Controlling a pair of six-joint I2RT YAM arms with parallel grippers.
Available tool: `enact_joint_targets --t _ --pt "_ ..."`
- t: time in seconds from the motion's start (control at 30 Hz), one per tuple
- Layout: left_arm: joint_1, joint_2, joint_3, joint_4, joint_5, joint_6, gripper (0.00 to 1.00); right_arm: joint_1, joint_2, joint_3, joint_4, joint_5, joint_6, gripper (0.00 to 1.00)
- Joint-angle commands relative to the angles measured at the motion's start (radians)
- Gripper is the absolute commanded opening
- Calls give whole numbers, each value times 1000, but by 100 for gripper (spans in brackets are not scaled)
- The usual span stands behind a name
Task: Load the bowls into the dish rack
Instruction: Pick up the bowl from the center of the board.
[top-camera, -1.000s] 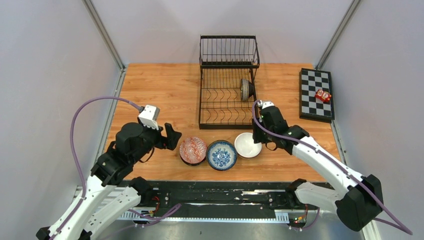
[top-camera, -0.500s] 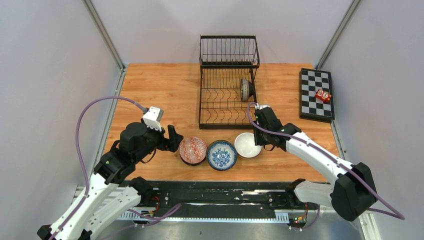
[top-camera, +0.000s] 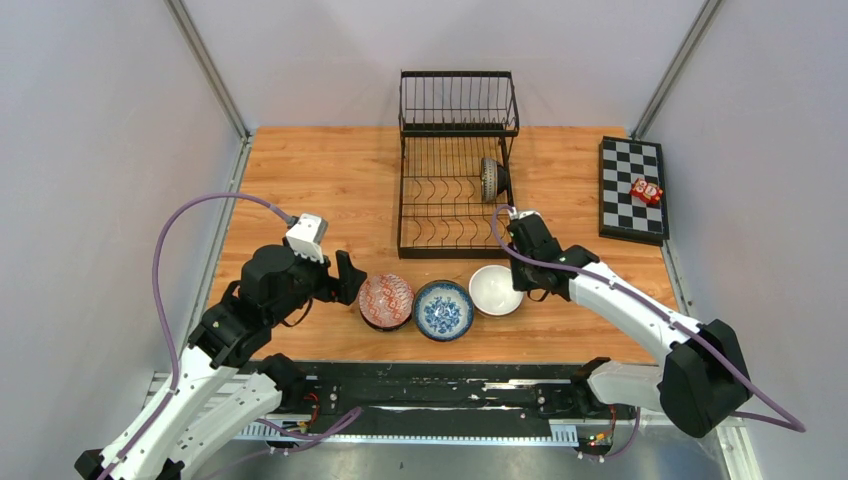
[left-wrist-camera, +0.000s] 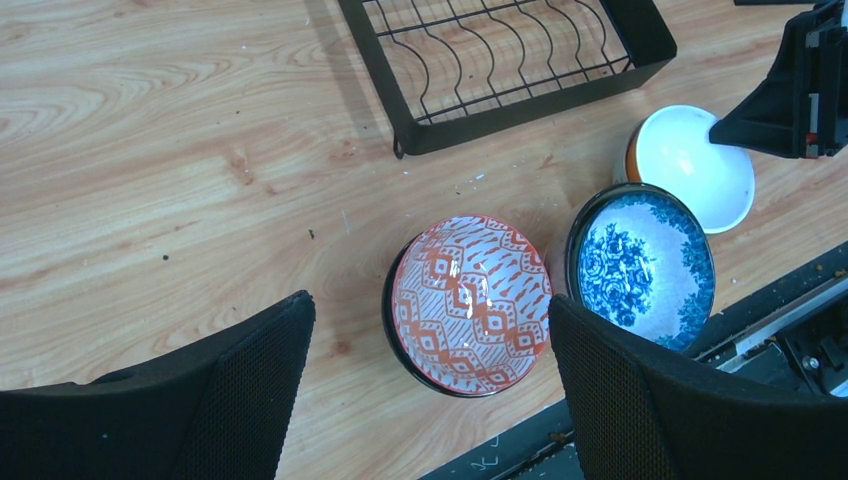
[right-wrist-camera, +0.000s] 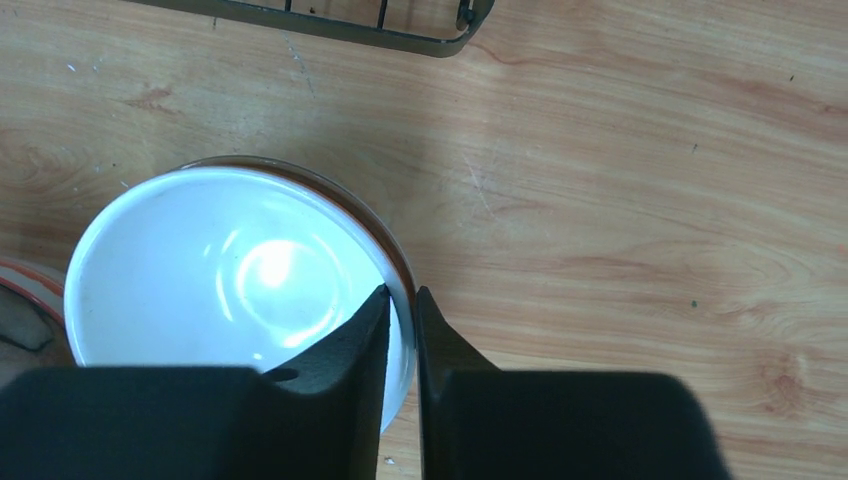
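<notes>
Three bowls stand in a row near the front edge: a red-patterned bowl (top-camera: 386, 300) (left-wrist-camera: 470, 303), a blue-and-white floral bowl (top-camera: 443, 309) (left-wrist-camera: 640, 265) and a white bowl (top-camera: 495, 290) (right-wrist-camera: 230, 270) with an orange outside. My right gripper (top-camera: 518, 282) (right-wrist-camera: 402, 293) is shut on the white bowl's right rim, one finger inside and one outside. My left gripper (top-camera: 347, 277) (left-wrist-camera: 430, 305) hangs open just left of the red-patterned bowl, holding nothing. The black wire dish rack (top-camera: 440, 215) (left-wrist-camera: 520, 100) stands behind, with a grey patterned bowl (top-camera: 491, 179) on edge in its base tray.
A checkered board (top-camera: 625, 205) carrying a small red object (top-camera: 646, 190) lies at the right edge of the wooden table. The rack's front corner (right-wrist-camera: 420, 40) is just beyond the white bowl. Grey walls enclose the table on three sides.
My right gripper's jaws have closed in on the white bowl's rim, and that arm has moved slightly down. My left arm has barely moved.
</notes>
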Motion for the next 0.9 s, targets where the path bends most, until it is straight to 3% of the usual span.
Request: enact_joint_targets --t 0.0,0.07,0.4,0.87 --pt "1 4 -9 6 5 -4 88 12 4 -3 -35 27 -6 10" --pt "1 7 -7 6 6 -4 88 13 -5 2 -42 28 -11 3" --pt "1 42 25 11 33 -13 88 14 -106 27 -65 38 -47 3" --pt "1 174 123 75 194 -44 88 26 -179 178 -123 96 -100 3"
